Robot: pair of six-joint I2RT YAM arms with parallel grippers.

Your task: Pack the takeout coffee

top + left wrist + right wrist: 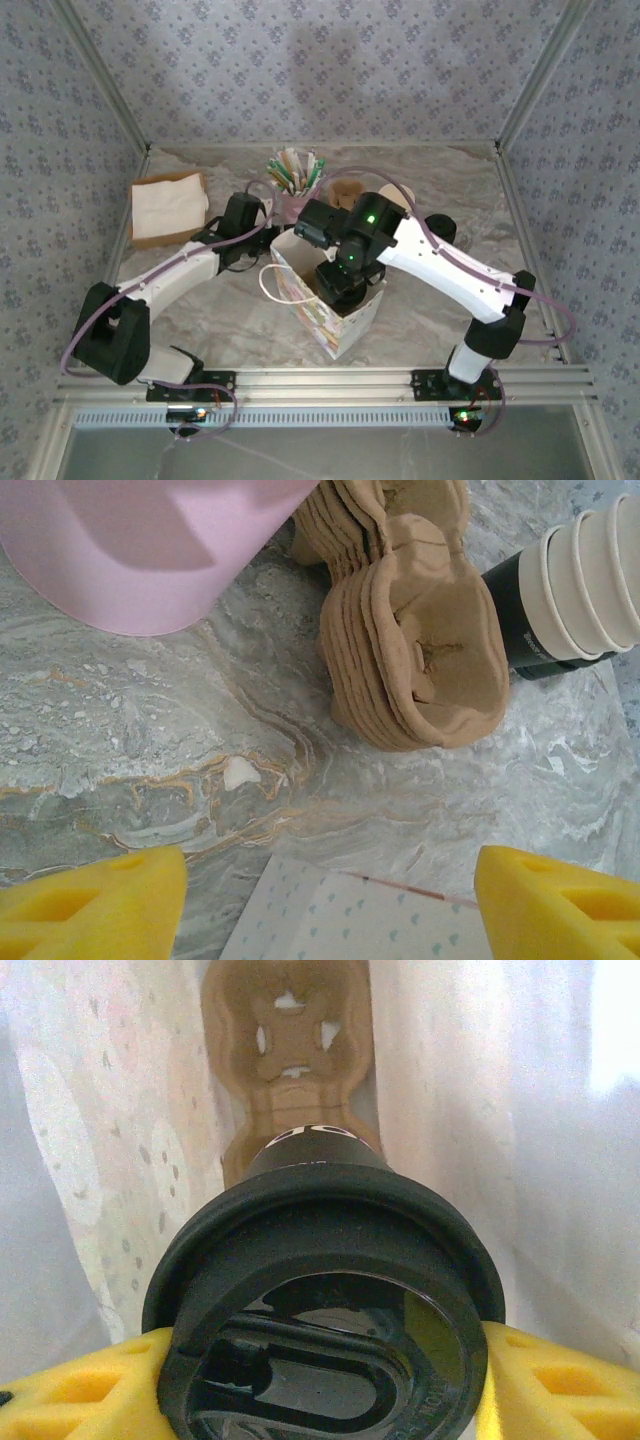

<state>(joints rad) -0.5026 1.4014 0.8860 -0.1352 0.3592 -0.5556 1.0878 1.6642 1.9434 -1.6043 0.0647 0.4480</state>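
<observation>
The takeout coffee (320,1290) shows its round black lid from above, with my right gripper (320,1390) shut on it, a yellow finger (80,1390) at each side. Cup and gripper are down inside the white patterned paper bag (340,315), whose walls (100,1160) rise around them. A brown pulp carrier (290,1070) lies at the bag's bottom below the cup. From above, my right gripper (340,283) sits in the bag's mouth. My left gripper (330,900) hangs open over the marble table behind the bag's edge (350,920), holding nothing.
A pink holder (140,550) with straws (297,175) stands behind the bag. Beside it lie a stack of brown pulp carriers (420,660) and a stack of lidless cups (590,580). A box of napkins (168,208) sits at the back left.
</observation>
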